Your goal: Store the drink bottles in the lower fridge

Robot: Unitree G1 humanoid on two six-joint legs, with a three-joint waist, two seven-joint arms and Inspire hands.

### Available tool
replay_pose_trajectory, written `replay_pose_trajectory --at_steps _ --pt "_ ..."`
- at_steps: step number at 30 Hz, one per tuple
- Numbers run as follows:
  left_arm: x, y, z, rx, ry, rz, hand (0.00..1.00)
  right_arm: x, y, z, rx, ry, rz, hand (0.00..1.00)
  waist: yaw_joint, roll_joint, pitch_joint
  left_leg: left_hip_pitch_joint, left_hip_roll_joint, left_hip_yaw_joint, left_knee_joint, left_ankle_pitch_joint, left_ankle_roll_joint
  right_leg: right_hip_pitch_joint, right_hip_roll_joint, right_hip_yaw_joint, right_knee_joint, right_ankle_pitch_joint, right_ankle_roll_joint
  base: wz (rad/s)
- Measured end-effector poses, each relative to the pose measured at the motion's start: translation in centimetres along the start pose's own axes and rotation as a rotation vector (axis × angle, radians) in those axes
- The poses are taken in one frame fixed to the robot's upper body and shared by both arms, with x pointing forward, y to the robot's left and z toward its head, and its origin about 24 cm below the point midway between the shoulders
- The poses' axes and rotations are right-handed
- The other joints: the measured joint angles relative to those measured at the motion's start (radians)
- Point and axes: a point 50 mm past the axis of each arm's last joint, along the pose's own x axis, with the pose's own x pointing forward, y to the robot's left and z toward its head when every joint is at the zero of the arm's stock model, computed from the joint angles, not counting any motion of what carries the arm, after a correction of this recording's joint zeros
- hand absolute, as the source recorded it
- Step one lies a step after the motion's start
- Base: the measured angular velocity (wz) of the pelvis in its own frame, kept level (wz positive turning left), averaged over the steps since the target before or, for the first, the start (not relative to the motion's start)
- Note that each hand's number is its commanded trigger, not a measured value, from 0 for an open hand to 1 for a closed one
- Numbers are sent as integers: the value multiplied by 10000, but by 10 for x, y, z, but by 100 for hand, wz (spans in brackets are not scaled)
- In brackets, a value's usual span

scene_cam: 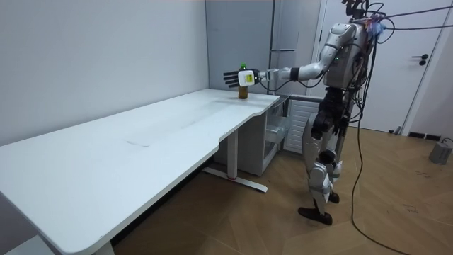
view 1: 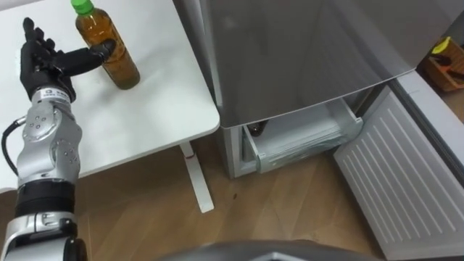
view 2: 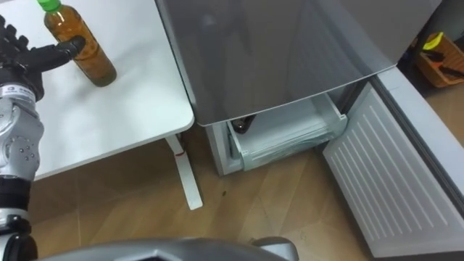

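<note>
left hand (view 1: pixel 40 61), fingers spread, thumb touching bottle (view 1: pixel 110 49) on table (view 1: pixel 145 109).

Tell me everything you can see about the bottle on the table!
The bottle looks like clear plastic. It is filled nearly to the neck with a golden-brown drink and closed with a bright green cap. It stands upright on the white table, near the end by the fridge. The robot's left hand is open beside it, with its thumb tip touching the bottle's side and its other fingers straight.
</note>
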Motion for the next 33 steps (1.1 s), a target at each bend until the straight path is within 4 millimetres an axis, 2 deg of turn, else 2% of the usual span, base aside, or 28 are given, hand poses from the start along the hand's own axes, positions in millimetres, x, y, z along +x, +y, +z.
replay_pose_trajectory --at_steps 7,16,25,33 --pt "2 1 3 291 -130 188 0 -1 -1 1 114 -132 -35 0 -11 -21 10 -87 23 69 8 -1 0 -125 28 100 44 11 -8 -4" --pt "16 -1 14 456 -181 -39 0 -2 -2 -12 56 109 -68 0 -33 293 18 -179 59 70 13 -2 -3 -133 43 42 35 53 -30 0" --pt "19 -2 15 436 -110 -168 0 -2 -2 -11 22 -6 -207 0 -76 250 14 -196 46 68 96 -1 -1 -131 16 15 27 52 -28 0" --pt "30 -16 31 230 -462 -396 0 -2 -2 -13 -104 32 -299 0 -73 167 27 -192 44 61 171 -1 -1 -58 20 72 39 49 -23 0"
